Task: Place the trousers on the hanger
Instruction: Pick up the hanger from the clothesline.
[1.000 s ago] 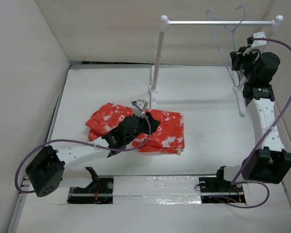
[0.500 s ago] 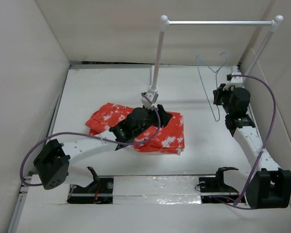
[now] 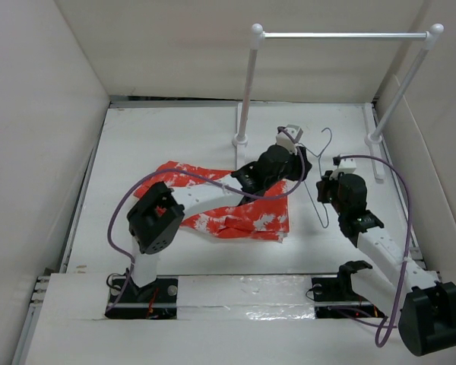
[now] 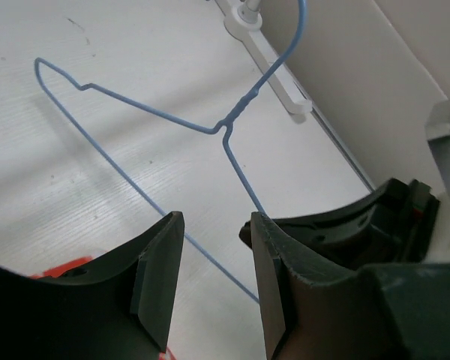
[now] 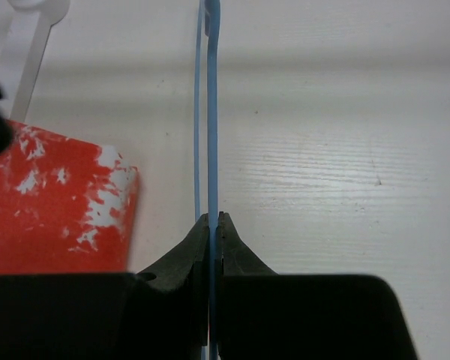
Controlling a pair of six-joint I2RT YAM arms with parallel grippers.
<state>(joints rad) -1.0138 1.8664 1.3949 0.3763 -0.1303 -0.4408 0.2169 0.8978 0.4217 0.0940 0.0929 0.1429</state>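
Pinching the thin blue wire hanger (image 5: 212,112) with our right tool (image 5: 212,220), we hold our left tool (image 4: 216,229) spread near it.

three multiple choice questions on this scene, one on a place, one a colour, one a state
1. Where do the trousers lie? A draped over the hanger B folded on the table C lifted clear of the table
2. What colour is the hanger wire? A pale blue B black C yellow
3. The right gripper is A wide open and empty B shut on the trousers C shut on the hanger wire

1 B: the top view shows them flat on the table.
2 A: both wrist views show blue wire.
3 C: its fingertips pinch the wire in the right wrist view.
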